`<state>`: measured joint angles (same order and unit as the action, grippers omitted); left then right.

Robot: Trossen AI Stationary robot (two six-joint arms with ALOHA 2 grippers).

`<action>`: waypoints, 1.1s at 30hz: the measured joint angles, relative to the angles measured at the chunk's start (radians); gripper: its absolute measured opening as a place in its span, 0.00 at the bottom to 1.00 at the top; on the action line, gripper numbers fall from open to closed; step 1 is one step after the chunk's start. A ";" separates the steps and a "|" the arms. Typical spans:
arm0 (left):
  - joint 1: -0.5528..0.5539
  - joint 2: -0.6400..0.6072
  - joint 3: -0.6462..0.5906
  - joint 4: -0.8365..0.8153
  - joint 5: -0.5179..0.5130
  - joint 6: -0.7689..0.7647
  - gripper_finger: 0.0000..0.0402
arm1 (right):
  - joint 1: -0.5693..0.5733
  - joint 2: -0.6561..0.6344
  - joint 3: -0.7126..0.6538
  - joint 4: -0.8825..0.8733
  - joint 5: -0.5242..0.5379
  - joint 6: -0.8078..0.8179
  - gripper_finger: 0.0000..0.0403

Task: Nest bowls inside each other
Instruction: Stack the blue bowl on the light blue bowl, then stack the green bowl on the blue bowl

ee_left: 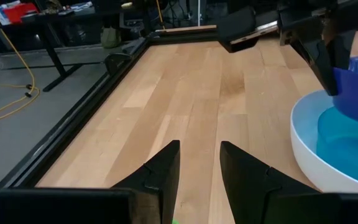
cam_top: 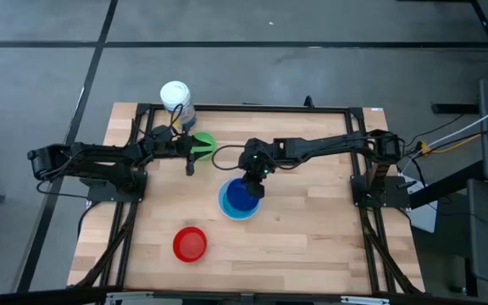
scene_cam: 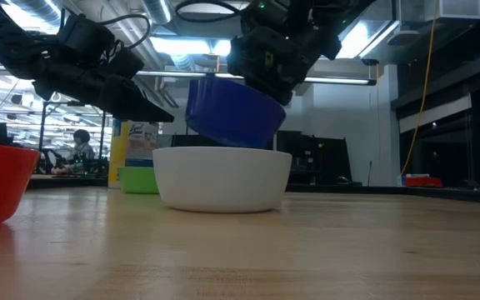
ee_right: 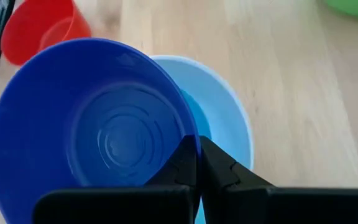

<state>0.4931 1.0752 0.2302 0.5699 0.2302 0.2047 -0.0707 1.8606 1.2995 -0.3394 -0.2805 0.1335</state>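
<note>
The white bowl (scene_cam: 222,179) stands on the table's middle with the light blue bowl (ee_right: 222,106) nested inside it. Just over them hangs the dark blue bowl (scene_cam: 232,112), tilted, with my right gripper (ee_right: 197,143) shut on it. The green bowl (cam_top: 203,142) stands at the far left, and my left gripper (ee_left: 199,149) hovers beside it, open, with nothing between its fingers. On the near left stands the red bowl (cam_top: 190,244). My right gripper pinches the dark blue bowl's rim (ee_right: 191,140), on the side toward the arm, with one finger inside the bowl and one outside. The fingers slant down from the table's right. The bowl hangs tilted, mouth up, its bottom at about the white bowl's rim (scene_cam: 223,150).
A white-lidded canister (cam_top: 176,97) stands at the far left edge behind the green bowl. A black frame (cam_top: 252,108) runs around the wooden table. Bare wood lies to the right of the white bowl and along the near edge.
</note>
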 joint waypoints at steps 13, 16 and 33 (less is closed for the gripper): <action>0.000 0.000 0.000 0.000 0.007 0.000 0.28 | 0.000 0.000 0.000 0.002 -0.001 -0.010 0.00; 0.000 0.000 0.000 0.000 0.008 0.000 0.28 | 0.000 0.000 0.000 0.003 -0.011 -0.013 0.00; 0.000 0.000 0.000 0.000 0.008 0.000 0.28 | 0.000 0.000 0.014 0.014 -0.016 -0.003 0.53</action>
<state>0.4927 1.0752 0.2302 0.5697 0.2379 0.2047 -0.0704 1.8603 1.3133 -0.3254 -0.2962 0.1303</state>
